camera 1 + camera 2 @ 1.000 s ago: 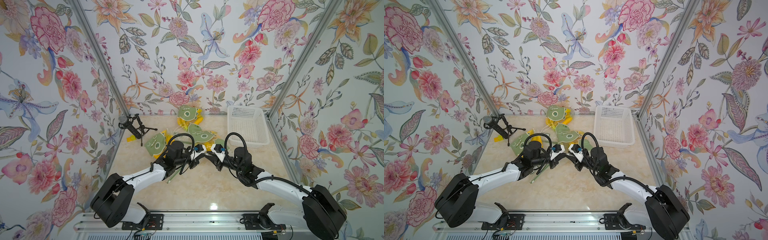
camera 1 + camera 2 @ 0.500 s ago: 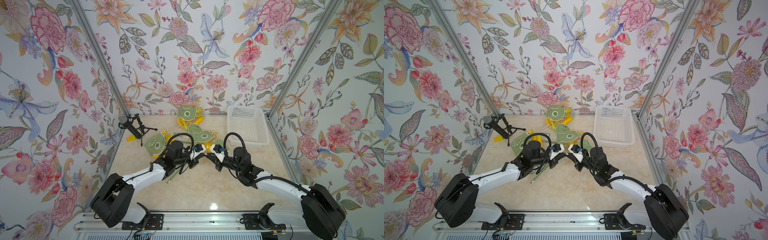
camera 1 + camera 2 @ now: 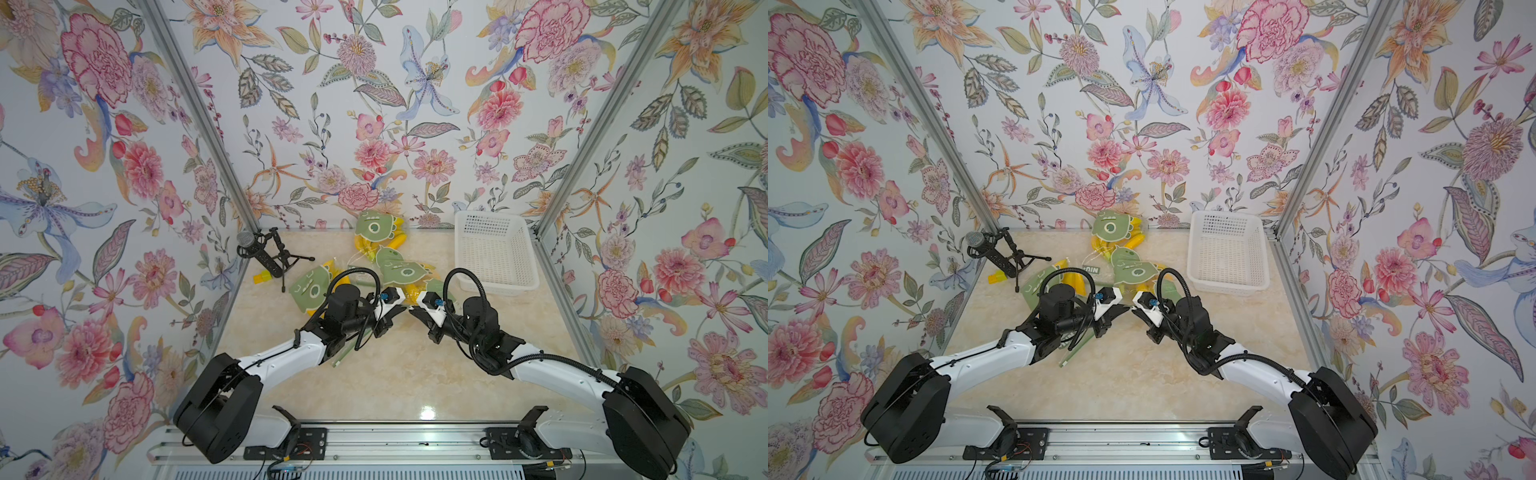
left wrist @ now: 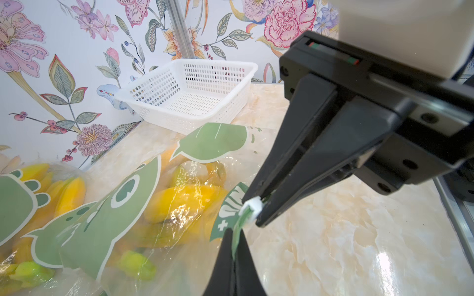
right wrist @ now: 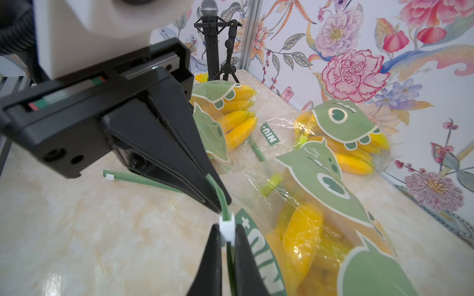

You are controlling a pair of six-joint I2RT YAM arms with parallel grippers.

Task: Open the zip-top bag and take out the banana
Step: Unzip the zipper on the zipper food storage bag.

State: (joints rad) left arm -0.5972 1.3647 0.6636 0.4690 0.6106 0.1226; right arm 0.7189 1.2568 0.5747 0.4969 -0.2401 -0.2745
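Both pincers were shut, meeting tip to tip over the middle of the table (image 3: 395, 374). The left pincer (image 5: 223, 206) was clamped on the green zip strip (image 5: 215, 187) of the zip-top bag (image 5: 320, 176). The right pincer (image 5: 227, 238) was closed on the white slider (image 5: 227, 226) riding that same strip, just beside the left one's tips.

The bag lay on the table just behind the two pincers, toward the back wall. Its clear film was printed with green cartoon figures. The banana bunch (image 5: 300, 230) was inside it, yellow through the plastic. In a top view the right arm's cable loop (image 3: 457, 276) and wrist covered part of this bag.

A second bag (image 3: 376, 227) of bananas sat against the back wall, right by the held one (whether they overlapped I could not tell). A third bag (image 3: 311, 286) lay to the left, partly under the left arm. From beneath that arm a loose-looking green strip (image 5: 143, 180) with a white clip ran out across the table.

A white mesh basket (image 3: 494, 257) stood in the right rear corner, near the held bag. A microphone (image 3: 259, 251) on a small tripod stood in the left rear corner, with a yellow block (image 3: 262, 277) at its foot.
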